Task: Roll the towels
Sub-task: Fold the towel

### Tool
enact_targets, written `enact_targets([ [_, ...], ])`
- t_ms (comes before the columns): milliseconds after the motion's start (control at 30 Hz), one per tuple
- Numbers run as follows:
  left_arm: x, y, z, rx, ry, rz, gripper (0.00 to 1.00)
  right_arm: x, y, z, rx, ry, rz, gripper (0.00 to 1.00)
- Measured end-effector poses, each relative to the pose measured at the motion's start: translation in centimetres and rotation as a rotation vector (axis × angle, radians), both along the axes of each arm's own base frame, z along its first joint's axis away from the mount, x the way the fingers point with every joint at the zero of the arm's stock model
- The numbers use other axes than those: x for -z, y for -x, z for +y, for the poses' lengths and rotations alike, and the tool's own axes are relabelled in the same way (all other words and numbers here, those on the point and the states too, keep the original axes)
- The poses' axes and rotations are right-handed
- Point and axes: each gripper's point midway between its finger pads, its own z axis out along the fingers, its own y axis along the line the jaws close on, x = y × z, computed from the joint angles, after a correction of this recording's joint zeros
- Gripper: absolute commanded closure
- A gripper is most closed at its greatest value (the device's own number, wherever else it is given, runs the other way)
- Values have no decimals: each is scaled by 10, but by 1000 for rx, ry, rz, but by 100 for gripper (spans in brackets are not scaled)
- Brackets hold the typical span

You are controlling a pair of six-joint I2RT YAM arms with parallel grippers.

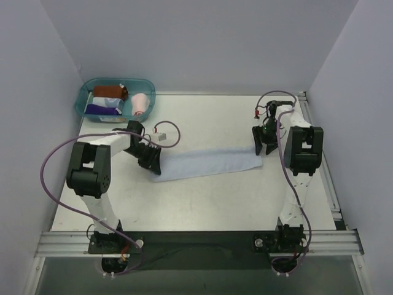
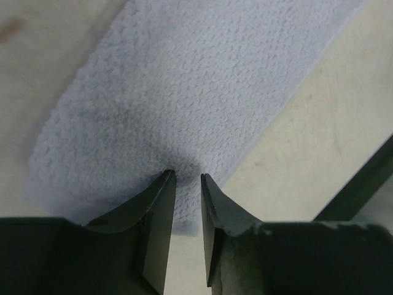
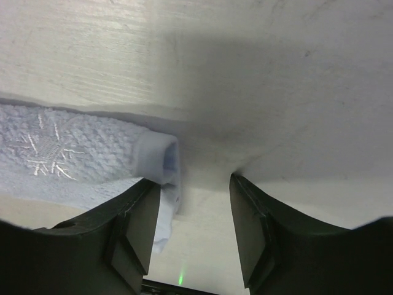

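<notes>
The light blue towel [image 1: 206,163] lies on the table as a long narrow strip between my two grippers. My left gripper [image 1: 151,161] is at its left end; in the left wrist view its tips [image 2: 188,176] rest on the flat towel [image 2: 184,92] with only a narrow gap, and no cloth is pinched. My right gripper [image 1: 263,147] is open at the right end. In the right wrist view [image 3: 193,181] the towel's end [image 3: 161,157] is curled into a small first turn against the left finger. A pale pink towel [image 1: 140,103] sits rolled in the tub.
The teal plastic tub [image 1: 116,80] stands at the back left with the pink roll and brown, white and purple rolls inside. A purple cable [image 1: 169,132] loops over the table behind the left gripper. Walls close in the left, back and right sides.
</notes>
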Motion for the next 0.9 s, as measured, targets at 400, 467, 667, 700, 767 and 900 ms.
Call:
enact_targets([
  [400, -40, 11, -11, 32, 50, -8, 44, -55, -6, 2, -102, -106, -166, 41],
  [467, -52, -4, -7, 44, 58, -57, 41, -64, -8, 15, -214, -113, -204, 39],
  [667, -64, -42, 14, 141, 40, -156, 35, -65, -12, 45, -572, -87, -257, 38],
  [700, -60, -43, 17, 168, 29, -155, 34, -65, -13, 49, -625, -84, -264, 38],
  [767, -52, -38, 21, 218, 13, -139, 34, -64, -15, 52, -710, -76, -275, 38],
  [900, -39, -24, 23, 314, -17, -107, 34, -57, -22, 48, -822, -59, -281, 38],
])
